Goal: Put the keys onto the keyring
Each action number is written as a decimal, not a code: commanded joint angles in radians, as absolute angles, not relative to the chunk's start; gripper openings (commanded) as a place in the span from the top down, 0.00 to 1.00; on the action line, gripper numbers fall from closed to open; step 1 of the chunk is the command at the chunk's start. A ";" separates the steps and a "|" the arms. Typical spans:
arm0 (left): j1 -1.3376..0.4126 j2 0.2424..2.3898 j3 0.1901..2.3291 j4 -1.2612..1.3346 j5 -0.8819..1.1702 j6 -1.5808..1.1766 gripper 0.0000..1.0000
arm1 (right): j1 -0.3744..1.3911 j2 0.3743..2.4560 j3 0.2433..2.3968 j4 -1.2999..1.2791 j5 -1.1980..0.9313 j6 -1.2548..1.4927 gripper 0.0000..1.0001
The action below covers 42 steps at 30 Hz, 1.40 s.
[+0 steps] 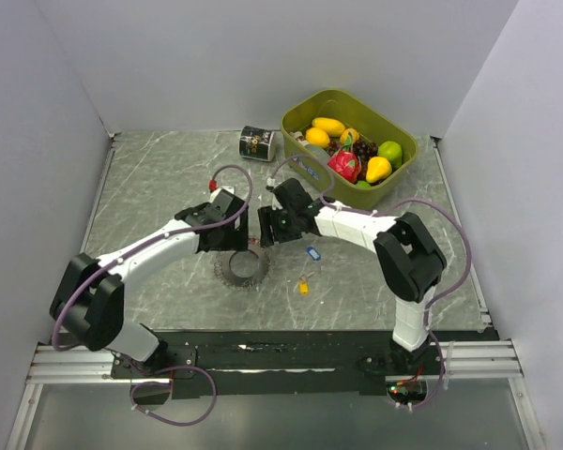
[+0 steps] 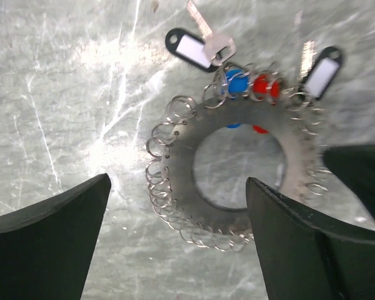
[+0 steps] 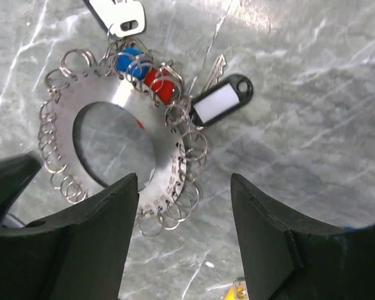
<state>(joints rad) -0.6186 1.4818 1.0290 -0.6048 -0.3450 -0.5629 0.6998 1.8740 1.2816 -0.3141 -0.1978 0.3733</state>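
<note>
two grippers hang close together over the keyring, which lies flat on the grey marbled table, a little on the near side of its middle. the left gripper has its fingers spread wide and holds nothing. in its wrist view the keyring's flat metal disc, edged all round with small wire loops, shows below and between the two tips. the right gripper also stands open with nothing in it. one of its fingers hides part of the keyring's rim, and the other is over bare table just beside it.

some of the keys are gathered at one side of the keyring. a blue tag and a red tag sit among the loops, touching each other. two keys with black tags lie right at the rim; i cannot tell whether they are hooked onto a loop. two more keys lie loose on the table to the right of the keyring and apart from it, one with a blue tag and, nearer the arm bases, one with a yellow tag.

at the far side of the table a black can lies on its side, just beside a green basket full of fruit.
</note>
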 commanded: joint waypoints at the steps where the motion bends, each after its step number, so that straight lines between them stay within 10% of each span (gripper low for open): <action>1: -0.566 1.413 1.008 -0.566 -0.238 -0.597 0.05 | 0.735 1.933 1.385 -0.371 -0.135 0.336 0.32; 17: -0.304 1.359 0.707 -0.318 0.322 -0.741 0.09 | 0.770 2.057 1.457 -0.400 -0.136 0.322 0.35; 27: -0.302 1.529 0.716 -0.221 0.354 -0.758 0.26 | 0.773 1.976 1.290 -0.308 -0.202 0.371 0.62; 42: -0.302 1.579 0.945 -0.438 0.097 -0.638 0.27 | 0.790 1.812 1.135 -0.281 -0.305 0.454 0.63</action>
